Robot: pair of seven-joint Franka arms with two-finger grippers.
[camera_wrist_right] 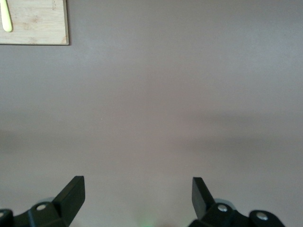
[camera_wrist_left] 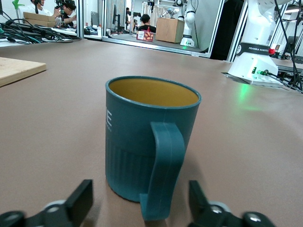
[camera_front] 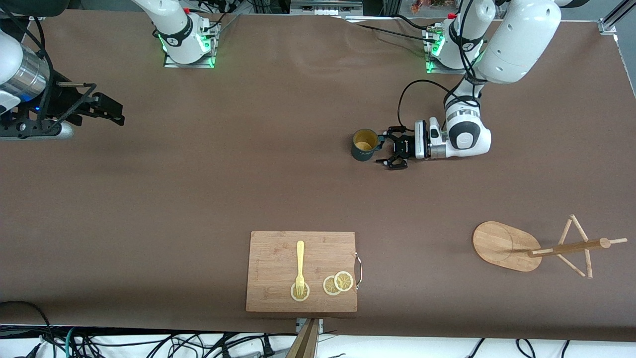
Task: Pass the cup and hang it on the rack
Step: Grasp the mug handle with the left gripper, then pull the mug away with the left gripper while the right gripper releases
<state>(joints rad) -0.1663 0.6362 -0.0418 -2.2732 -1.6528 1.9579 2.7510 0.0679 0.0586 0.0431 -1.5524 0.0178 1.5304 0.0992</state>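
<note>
The cup (camera_front: 364,144), a dark teal ribbed mug with a yellow inside, stands upright on the brown table with its handle (camera_wrist_left: 163,168) turned toward my left gripper (camera_front: 383,147). That gripper lies low and level at the table. It is open, with one finger (camera_wrist_left: 80,198) on each side of the handle and neither touching it. The rack (camera_front: 505,245), a wooden mug tree with an oval base and thin pegs (camera_front: 576,246), stands nearer the front camera at the left arm's end. My right gripper (camera_front: 115,110) is open and empty over the right arm's end, where that arm waits.
A rectangular wooden cutting board (camera_front: 278,293) lies near the front edge with a yellow fork (camera_front: 299,266) and lemon slices (camera_front: 338,283) on it. Its corner shows in the right wrist view (camera_wrist_right: 38,23). The arm bases (camera_front: 188,44) stand along the table's back edge.
</note>
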